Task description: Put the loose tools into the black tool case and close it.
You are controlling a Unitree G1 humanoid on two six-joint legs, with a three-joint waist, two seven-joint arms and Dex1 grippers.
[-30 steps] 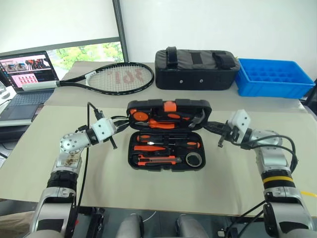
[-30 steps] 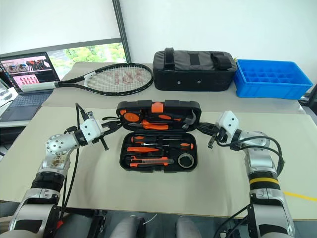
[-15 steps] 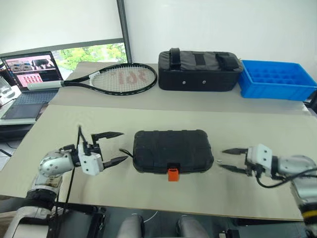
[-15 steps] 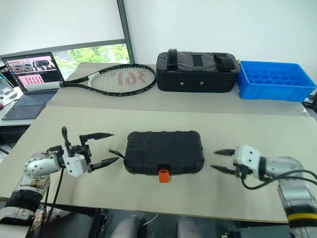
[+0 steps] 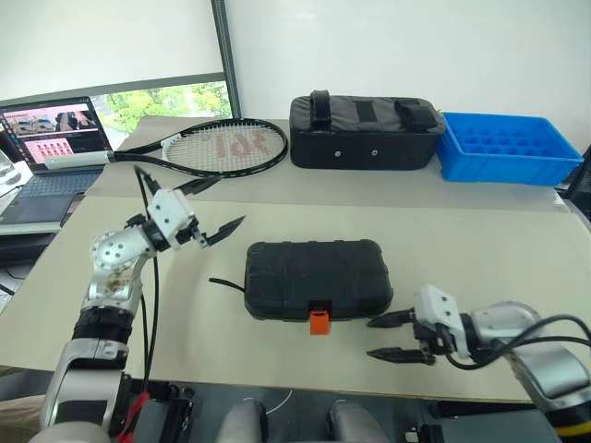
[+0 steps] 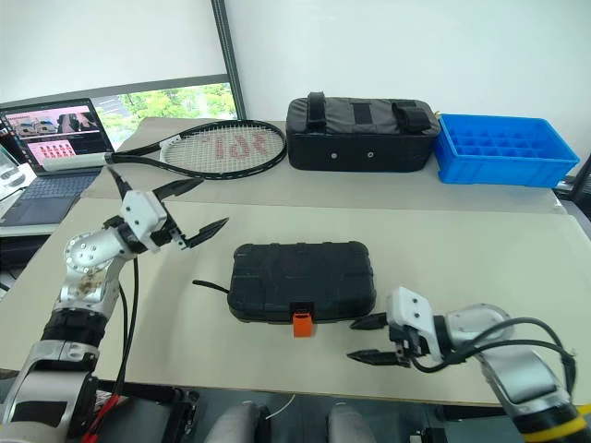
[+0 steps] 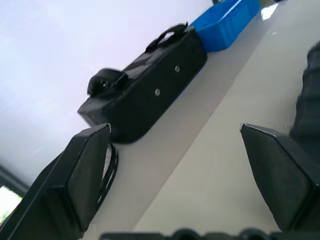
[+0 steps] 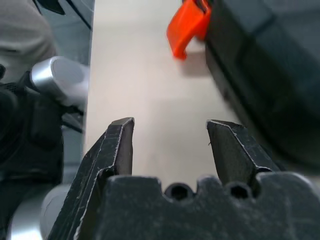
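Note:
The black tool case (image 5: 314, 275) lies shut on the near table, its orange latch tab (image 5: 319, 321) sticking out of the front edge. The loose tools are hidden. My left gripper (image 5: 228, 202) hangs open above the table, left of the case's far corner, with nothing in it. Low by the front right corner of the case my right gripper (image 5: 372, 339) is open and empty, pointing at the latch side. In the right wrist view the latch tab (image 8: 185, 27) and the case wall (image 8: 270, 75) lie just past the fingers (image 8: 120, 145).
A tennis racket (image 5: 217, 146), a black fabric bag (image 5: 365, 131) and a blue compartment tray (image 5: 508, 146) line the far table. A laptop (image 5: 51, 138) stands at far left. A black strap sticks out from the case's left end.
The case, open a second ago with tools in its slots, is shut. Both grippers went from shut to open. The left rose clear; the right drew back and down towards the latch corner.

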